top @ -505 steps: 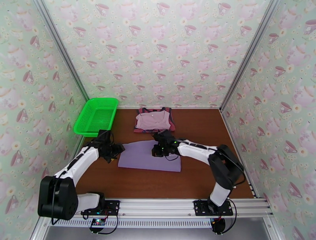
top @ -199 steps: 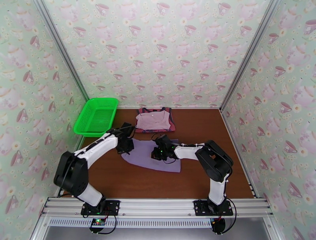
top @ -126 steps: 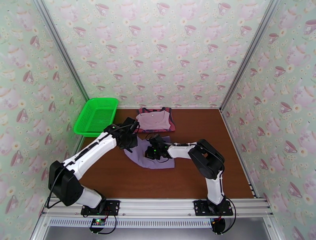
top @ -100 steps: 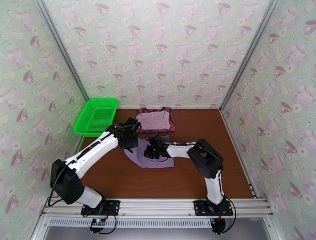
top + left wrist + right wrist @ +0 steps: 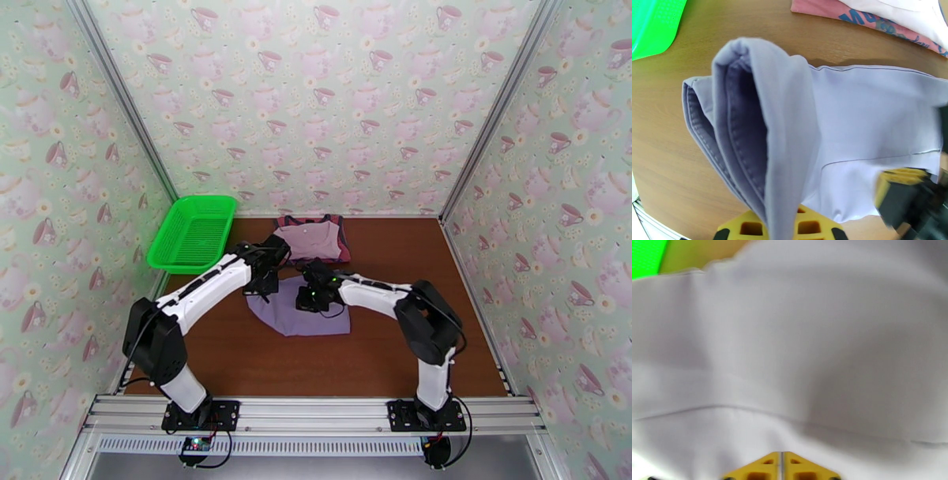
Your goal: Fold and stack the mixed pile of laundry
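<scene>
Lettering in blue is showing on the dusty-red tank top point(image 5: 869, 23) at twelve o'clock, too covered to read.
Left end effector point(image 5: 265, 286) is pinching the lavender shirt point(image 5: 304, 317) mid-counter; right end effector point(image 5: 310, 298) is hanging over it, spread unclear. Green basket point(image 5: 193, 233) is sitting at ten o'clock.

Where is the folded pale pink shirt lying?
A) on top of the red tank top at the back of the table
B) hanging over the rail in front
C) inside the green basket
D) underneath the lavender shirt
A: the pale pink shirt lies flat on the red tank top at the far side of the table, apart from the green basket and the lavender shirt.
</scene>
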Action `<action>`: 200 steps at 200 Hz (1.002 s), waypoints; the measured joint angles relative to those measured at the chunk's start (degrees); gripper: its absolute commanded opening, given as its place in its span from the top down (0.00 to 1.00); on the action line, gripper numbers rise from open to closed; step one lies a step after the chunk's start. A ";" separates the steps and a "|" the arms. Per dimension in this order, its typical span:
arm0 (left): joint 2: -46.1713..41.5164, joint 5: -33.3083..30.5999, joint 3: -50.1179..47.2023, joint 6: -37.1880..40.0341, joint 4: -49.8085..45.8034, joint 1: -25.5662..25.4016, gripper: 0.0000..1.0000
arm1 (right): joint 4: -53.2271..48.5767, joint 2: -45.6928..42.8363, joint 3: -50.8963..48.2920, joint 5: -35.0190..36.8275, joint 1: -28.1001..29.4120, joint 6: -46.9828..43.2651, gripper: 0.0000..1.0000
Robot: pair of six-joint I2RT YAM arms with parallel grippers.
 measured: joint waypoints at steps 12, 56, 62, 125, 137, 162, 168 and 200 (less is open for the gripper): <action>0.42 -0.74 0.37 0.17 -0.55 -0.04 1.00 | -0.63 -4.07 -2.10 0.35 -1.38 -1.11 0.61; 0.94 -1.81 2.93 0.61 -2.47 -0.37 1.00 | -1.57 -13.53 -13.77 1.66 -11.74 -3.93 0.55; 1.18 -1.88 3.63 0.66 -2.86 -0.59 1.00 | -1.60 -13.55 -15.28 1.86 -13.33 -4.26 0.55; 7.96 -2.64 12.46 0.81 -5.92 -5.92 1.00 | 2.40 -10.67 -22.16 1.11 -15.96 -4.00 0.71; 9.86 -2.67 14.19 0.81 -6.54 -6.88 1.00 | 4.31 -10.43 -22.97 0.59 -16.22 -3.30 0.74; 13.86 -2.47 18.32 0.76 -7.52 -9.03 1.00 | 6.82 -10.64 -24.41 -0.17 -16.63 -2.36 0.80; 14.71 -2.19 19.28 0.68 -7.52 -9.60 1.00 | 7.39 -10.67 -24.70 -0.22 -16.63 -2.03 0.81; 18.88 1.44 23.45 -0.33 -6.60 -12.55 1.00 | 10.27 -10.75 -25.86 -1.03 -16.63 -1.57 0.83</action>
